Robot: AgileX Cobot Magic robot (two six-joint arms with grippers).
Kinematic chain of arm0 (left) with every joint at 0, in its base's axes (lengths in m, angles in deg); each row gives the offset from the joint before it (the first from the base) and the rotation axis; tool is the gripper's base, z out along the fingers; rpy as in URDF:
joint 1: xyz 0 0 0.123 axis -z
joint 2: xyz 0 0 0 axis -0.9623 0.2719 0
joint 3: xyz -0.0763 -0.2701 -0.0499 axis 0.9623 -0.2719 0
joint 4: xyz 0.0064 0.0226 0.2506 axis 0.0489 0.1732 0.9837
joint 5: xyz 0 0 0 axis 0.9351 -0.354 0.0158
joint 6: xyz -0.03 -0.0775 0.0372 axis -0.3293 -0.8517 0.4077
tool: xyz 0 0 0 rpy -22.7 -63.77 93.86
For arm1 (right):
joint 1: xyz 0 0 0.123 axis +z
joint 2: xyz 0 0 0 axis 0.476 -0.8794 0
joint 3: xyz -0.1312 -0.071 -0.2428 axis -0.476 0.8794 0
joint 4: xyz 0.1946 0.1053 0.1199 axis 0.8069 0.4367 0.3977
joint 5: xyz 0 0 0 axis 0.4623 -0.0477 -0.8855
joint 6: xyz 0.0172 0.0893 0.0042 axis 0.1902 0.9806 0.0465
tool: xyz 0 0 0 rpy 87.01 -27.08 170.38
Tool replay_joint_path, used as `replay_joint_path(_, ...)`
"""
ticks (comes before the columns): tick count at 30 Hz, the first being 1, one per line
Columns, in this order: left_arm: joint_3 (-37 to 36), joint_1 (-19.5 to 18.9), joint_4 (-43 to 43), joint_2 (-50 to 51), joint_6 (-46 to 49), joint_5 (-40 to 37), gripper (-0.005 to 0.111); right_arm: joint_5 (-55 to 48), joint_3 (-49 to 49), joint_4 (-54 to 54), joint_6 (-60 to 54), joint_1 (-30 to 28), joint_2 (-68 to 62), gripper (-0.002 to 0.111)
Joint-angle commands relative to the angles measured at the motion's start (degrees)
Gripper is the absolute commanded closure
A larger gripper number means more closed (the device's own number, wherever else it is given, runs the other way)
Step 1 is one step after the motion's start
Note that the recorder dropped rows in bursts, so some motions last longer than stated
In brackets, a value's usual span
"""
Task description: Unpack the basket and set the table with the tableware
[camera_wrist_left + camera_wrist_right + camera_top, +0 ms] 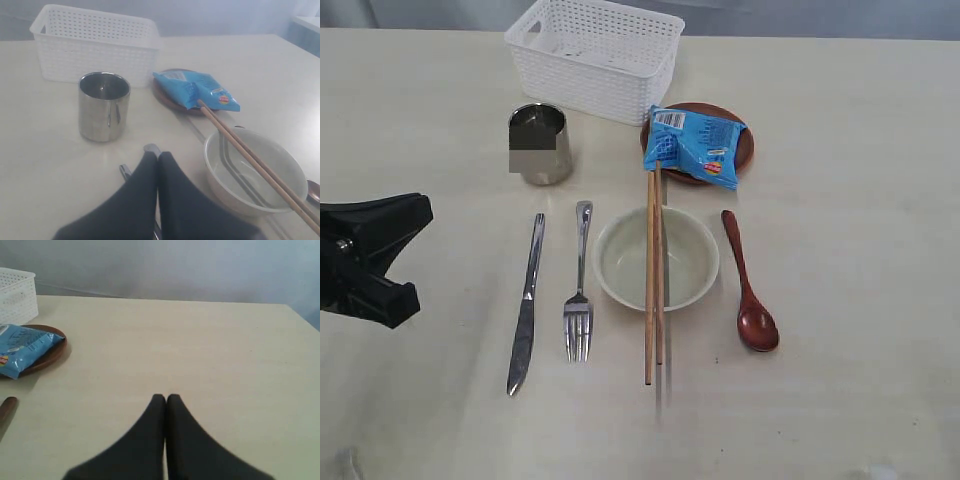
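Exterior: left hand [420,212] raised at the left edge, fingers pressed together, empty, well apart from the knife [526,310]. Basket [590,85] at the far side. Nearer, mug [540,145], fork [580,300], bowl [700,260] with chopsticks [651,290] across it, spoon [745,290], and plate [745,140] under a blue packet [695,145]. Wide bare tabletop [860,250] on the right.

Left wrist: tips together, pointing between mug and bowl.

Right wrist: right hand [166,397] pinched together, empty, over bare tabletop right of the plate.
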Motion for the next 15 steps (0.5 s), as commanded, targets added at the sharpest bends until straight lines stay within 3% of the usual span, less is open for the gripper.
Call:
replay_joint_path(1, -0.4, 0.1, 0.0, -0.3, 0.0, 0.1, 0.107, 1.4, 0.2, 7.6, -7.6, -0.3, 0.3, 0.108)
replay_joint_path(6, -0.4, 0.1, 0.0, -0.3, 0.0, 0.1, 0.107, 2.0, 0.2, 22.5, -22.5, -0.3, 0.3, 0.108)
replay_joint_path(15, -0.4, 0.1, 0.0, -0.3, 0.0, 0.1, 0.107, 1.9, 0.2, 24.3, -23.2, -0.3, 0.3, 0.108)
